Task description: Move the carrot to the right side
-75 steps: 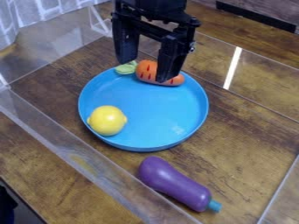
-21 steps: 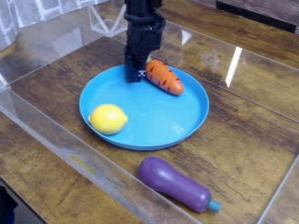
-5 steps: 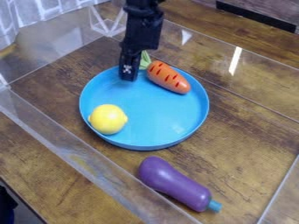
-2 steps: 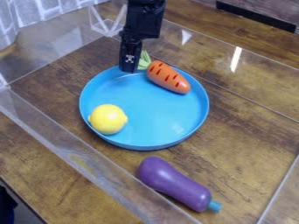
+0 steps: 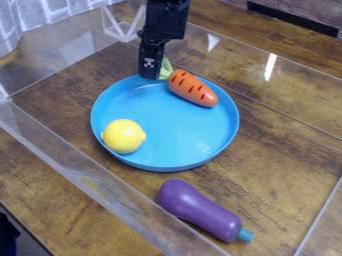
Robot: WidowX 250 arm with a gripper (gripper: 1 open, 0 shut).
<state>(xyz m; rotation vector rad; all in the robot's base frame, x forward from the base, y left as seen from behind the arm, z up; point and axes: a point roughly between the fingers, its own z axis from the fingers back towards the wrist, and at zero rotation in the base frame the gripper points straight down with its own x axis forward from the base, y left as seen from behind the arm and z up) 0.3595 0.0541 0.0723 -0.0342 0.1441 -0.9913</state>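
Lying nearest on the wooden surface (image 5: pixel 54 140): purple eggplant (image 5: pixel 201 209). Farther back, blue plate (image 5: pixel 214 135) holding lemon (image 5: pixel 123 136) and, at far right rim, carrot (image 5: pixel 193 89), leafy top partly hidden behind gripper (image 5: pixel 148 72). Jaws' spacing impossible to tell.

We see the carrot (image 5: pixel 193 90) at the plate's (image 5: pixel 201 145) far right rim, lemon (image 5: pixel 123 136) front-left, eggplant (image 5: pixel 199 209) before the plate
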